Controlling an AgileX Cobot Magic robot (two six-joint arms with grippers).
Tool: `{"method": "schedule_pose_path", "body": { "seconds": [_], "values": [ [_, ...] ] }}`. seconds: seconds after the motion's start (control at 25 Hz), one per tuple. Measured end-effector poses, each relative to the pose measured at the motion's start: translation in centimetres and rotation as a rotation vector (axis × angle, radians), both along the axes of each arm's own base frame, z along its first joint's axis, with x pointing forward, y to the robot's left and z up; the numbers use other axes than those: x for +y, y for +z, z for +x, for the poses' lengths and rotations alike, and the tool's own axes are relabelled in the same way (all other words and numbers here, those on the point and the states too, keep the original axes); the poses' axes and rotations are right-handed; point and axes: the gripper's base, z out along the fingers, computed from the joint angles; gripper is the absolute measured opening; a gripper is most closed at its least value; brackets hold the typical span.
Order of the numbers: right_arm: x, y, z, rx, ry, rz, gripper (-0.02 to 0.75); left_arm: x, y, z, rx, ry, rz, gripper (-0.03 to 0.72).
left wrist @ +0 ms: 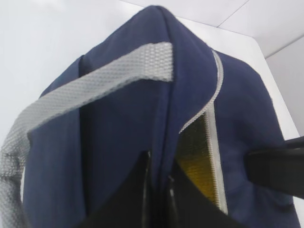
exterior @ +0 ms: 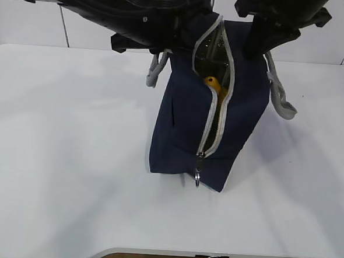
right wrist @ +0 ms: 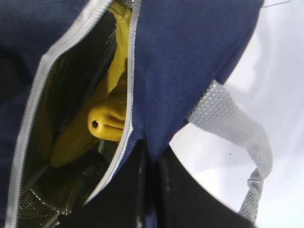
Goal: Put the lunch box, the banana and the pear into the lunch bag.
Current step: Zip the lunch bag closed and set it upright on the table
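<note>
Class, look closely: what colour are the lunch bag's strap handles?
Grey woven webbing strap handles on the navy lunch bag, clearest in the left wrist view.

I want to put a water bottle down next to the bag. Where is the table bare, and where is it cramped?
The table is bare left of the lunch bag and in front of it, toward the near edge. Right of the bag is a narrower bare strip, with a grey strap handle hanging over it. It is crowded above the bag, where both arms hold its top edges.

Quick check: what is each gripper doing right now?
Left gripper: shut on the lunch bag, pinching the fabric at its top edge.
Right gripper: shut on the lunch bag's fabric beside the zipper opening.
</note>
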Motion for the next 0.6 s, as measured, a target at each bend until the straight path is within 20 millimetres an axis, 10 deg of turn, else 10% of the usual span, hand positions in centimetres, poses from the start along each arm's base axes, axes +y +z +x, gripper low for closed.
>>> {"method": "schedule_pose_path", "body": {
  "seconds": [0.4,0.6],
  "values": [
    [0.23,-0.55,0.40,0.008,0.000,0.016,0.386,-0.01,-0.04,0.09,-0.013,-0.003,0.008,0.239],
    [0.27,-0.47,0.42,0.005,0.000,0.021,0.438,0.06,-0.05,0.13,-0.033,-0.011,0.033,0.404]
  ]
}}
